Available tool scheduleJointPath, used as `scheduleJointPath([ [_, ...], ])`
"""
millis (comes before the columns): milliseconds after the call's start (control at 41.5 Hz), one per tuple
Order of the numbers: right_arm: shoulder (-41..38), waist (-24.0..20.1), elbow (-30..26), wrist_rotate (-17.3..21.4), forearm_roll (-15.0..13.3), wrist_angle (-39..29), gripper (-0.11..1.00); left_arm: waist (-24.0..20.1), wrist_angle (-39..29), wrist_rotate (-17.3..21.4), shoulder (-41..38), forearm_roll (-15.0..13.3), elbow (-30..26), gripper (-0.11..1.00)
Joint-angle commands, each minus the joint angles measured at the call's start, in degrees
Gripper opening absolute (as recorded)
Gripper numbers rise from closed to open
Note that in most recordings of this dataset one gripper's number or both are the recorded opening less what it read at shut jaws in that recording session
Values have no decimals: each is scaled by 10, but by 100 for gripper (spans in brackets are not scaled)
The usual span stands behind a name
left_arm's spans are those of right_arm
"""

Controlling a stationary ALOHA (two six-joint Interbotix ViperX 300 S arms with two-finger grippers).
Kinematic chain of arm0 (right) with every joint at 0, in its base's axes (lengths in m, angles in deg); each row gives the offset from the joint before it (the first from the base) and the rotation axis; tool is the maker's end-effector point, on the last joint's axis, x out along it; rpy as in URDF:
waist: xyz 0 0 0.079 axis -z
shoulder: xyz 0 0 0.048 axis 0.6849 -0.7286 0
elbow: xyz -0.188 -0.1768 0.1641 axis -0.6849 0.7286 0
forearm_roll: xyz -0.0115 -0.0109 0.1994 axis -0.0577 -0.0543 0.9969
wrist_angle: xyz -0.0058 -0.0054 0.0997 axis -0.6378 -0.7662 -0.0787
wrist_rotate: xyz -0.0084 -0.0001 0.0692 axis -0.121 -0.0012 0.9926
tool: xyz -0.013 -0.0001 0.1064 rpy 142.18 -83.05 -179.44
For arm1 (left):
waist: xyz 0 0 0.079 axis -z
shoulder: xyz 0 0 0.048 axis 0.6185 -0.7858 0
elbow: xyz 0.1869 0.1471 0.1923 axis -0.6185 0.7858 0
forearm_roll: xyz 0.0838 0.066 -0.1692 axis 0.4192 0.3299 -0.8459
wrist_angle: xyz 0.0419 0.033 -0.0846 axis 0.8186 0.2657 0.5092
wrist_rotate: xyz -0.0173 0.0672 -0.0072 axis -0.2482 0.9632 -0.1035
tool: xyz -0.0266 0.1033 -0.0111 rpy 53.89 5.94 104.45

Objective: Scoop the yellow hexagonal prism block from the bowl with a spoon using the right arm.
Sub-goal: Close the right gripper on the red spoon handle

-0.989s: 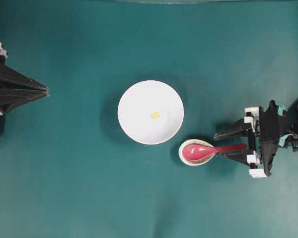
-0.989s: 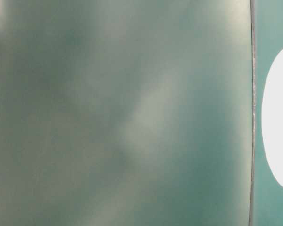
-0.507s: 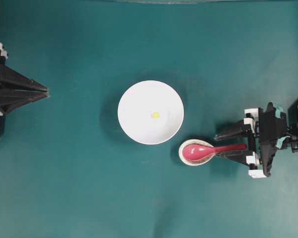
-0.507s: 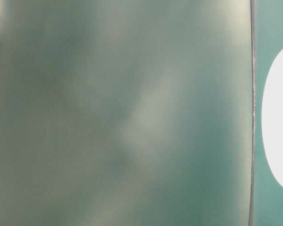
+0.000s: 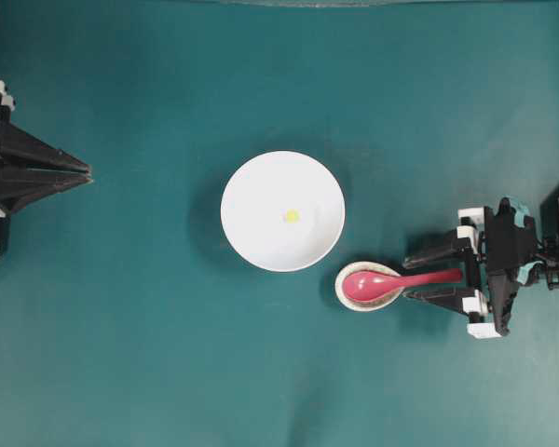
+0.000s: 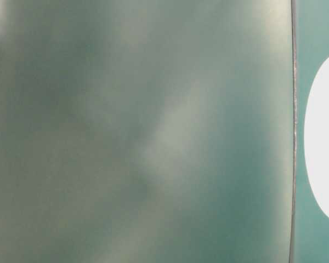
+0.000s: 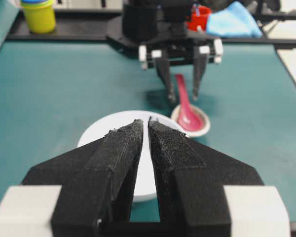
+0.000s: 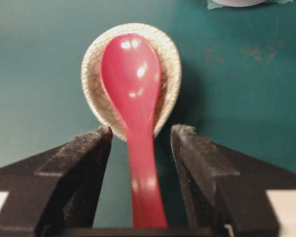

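The white bowl (image 5: pixel 282 211) sits mid-table with the tiny yellow block (image 5: pixel 292 216) inside it. The pink-red spoon (image 5: pixel 382 282) lies with its scoop in a small speckled spoon rest (image 5: pixel 347 291), handle pointing right. My right gripper (image 5: pixel 410 277) is open, its jaws on either side of the spoon handle (image 8: pixel 144 177) with gaps on both sides. My left gripper (image 5: pixel 86 172) is at the far left edge, jaws nearly together and empty; its wrist view shows the bowl (image 7: pixel 101 136) and the spoon (image 7: pixel 186 111) beyond it.
The teal mat covers the table. In the left wrist view a yellow cup (image 7: pixel 38 15), a red item (image 7: pixel 200 19) and a blue cloth (image 7: pixel 233 22) lie beyond the far table edge. The table-level view is blurred, showing only a white bowl edge (image 6: pixel 323 137).
My right gripper has barely moved and its jaws are still open around the spoon handle. The spoon, bowl, block and left arm have not moved.
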Motion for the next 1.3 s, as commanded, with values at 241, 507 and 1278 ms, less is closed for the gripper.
scheduleJointPath([
  [241,4,-7,1,-1,-1,-3,52,-1,3,1,-5,2,-13,14],
  [507,5,-6,2,-3,-1,-3,48,-2,3,1,-5,2,-13,14],
  [1278,5,-6,5,-11,-2,-4,48,-1,3,2,-6,2,-13,14],
])
